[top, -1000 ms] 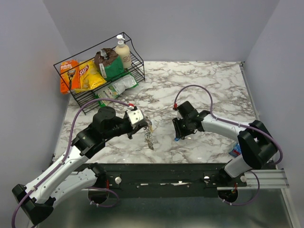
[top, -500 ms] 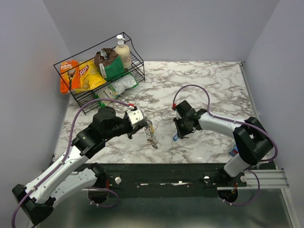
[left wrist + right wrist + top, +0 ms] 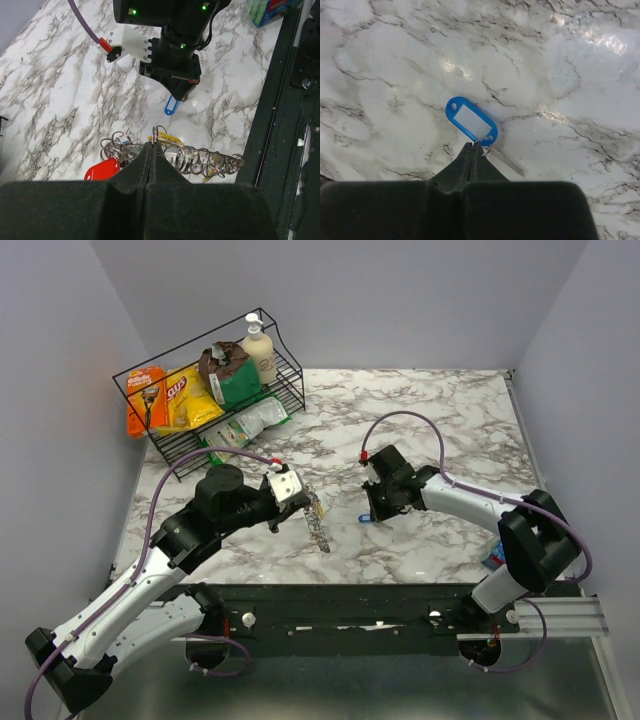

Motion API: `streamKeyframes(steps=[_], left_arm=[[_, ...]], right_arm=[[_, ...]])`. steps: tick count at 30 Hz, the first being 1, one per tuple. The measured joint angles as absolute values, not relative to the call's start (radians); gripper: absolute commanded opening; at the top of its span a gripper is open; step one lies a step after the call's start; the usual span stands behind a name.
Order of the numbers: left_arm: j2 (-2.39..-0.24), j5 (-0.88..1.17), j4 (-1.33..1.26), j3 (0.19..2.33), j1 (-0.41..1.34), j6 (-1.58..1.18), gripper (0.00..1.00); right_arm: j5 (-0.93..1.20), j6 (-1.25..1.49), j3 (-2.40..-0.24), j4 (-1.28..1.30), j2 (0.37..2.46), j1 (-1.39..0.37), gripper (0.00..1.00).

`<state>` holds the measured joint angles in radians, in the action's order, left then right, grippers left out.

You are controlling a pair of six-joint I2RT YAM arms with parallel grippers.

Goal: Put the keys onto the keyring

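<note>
Pinching keyring, left tool; right wrist shows right tool clamping blue-tagged key.

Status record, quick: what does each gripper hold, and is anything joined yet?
left gripper: shut on keyring; chain and red tag bunched with it
right gripper: shut on the ring end of blue tag
positions: grippers apart, facing each other over the table
joined: no, blue tag not on keyring
</note>
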<state>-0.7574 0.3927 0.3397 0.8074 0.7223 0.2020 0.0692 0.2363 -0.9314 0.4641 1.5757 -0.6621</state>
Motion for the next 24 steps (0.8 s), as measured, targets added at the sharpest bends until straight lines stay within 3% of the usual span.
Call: streamKeyframes(steps=[10, 17, 20, 24], left_arm=[[-0.757, 0.393, 0.34, 0.807, 0.722, 0.202, 0.0], [-0.754, 0.393, 0.34, 0.807, 0.722, 0.202, 0.0], [-0.753, 0.393, 0.34, 0.807, 0.722, 0.202, 0.0], [-0.753, 0.393, 0.34, 0.807, 0.722, 0.202, 0.0]], right_arm=[[0.227, 0.224, -0.934, 0.413, 1.556, -0.665, 0.05], [0.223, 0.217, -0.937, 0.411, 1.582, -0.667, 0.37], [0.221, 0.213, -0.945, 0.41, 1.579, -0.667, 0.45], [0.214, 0.208, -0.947, 0.41, 1.558, -0.667, 0.46]])
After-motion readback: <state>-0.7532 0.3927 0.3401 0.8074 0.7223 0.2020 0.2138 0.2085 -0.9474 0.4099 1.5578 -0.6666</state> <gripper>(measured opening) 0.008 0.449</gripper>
